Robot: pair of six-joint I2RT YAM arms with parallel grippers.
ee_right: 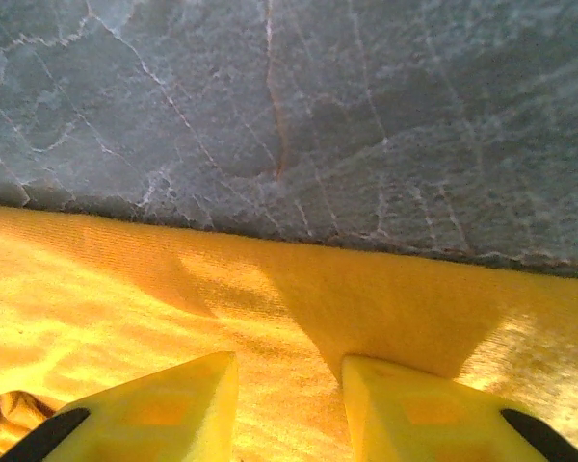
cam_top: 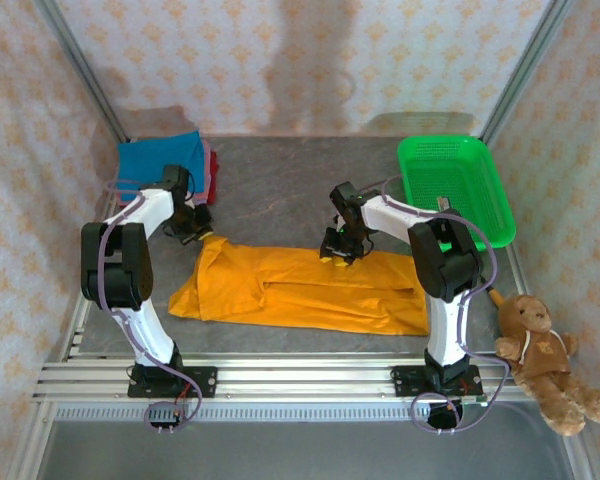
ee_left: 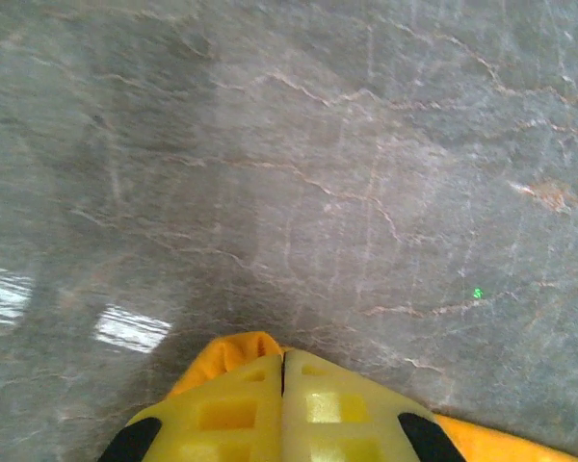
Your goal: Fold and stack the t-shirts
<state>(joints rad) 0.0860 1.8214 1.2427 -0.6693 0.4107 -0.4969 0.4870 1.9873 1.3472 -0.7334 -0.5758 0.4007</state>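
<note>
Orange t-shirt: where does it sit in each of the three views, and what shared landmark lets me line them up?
Top external: orange t-shirt laid out mid-table, between the two arms.
Left wrist: orange t-shirt at the bottom edge, bunched at the shut left gripper.
Right wrist: orange t-shirt across the lower half, under the open right gripper.
Shared landmark: grey veined tabletop beyond the shirt's far edge.
</note>
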